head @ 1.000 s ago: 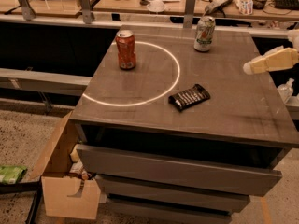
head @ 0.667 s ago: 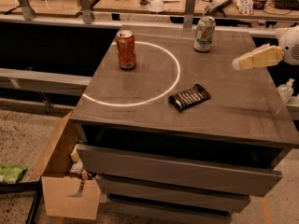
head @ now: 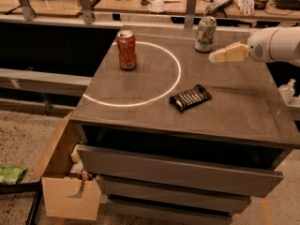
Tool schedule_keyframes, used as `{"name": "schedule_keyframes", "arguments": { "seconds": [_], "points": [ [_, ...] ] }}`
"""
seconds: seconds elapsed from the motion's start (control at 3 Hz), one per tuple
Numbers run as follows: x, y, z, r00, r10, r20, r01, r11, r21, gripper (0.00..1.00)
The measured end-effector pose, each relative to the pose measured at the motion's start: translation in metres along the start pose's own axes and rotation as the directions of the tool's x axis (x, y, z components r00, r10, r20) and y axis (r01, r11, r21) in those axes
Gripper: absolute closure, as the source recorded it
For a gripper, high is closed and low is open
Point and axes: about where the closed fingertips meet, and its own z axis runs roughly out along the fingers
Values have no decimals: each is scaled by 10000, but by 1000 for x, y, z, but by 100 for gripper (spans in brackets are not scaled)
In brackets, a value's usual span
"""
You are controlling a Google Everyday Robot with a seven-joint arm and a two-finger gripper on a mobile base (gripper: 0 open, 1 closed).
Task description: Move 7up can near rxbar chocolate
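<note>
Now | gripper (head: 215,56) upper right, shifted leftward, just right of 7up can (head: 205,34) | grip state: empty, open or closed cannot tell | rxbar chocolate (head: 190,98) unmoved

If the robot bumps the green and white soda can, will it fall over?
Probably, if hit high: the 7up can stands upright, tall and narrow. On its side it would likely roll, being round. The gripper hovers close beside it.

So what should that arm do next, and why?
Probably ease the gripper in toward the pale silver-and-green soda can. The gripper hovers close beside that upright can without touching it, and the can stands well apart from the black-wrapped flat bar.
</note>
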Motion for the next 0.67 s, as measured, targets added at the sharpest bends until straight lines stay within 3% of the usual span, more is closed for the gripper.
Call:
{"name": "schedule_keyframes", "arguments": {
  "seconds": [0.67],
  "points": [
    [-6, -14, 90, 9939, 977, 508, -994, 9946, 313, 0]
  ]
}}
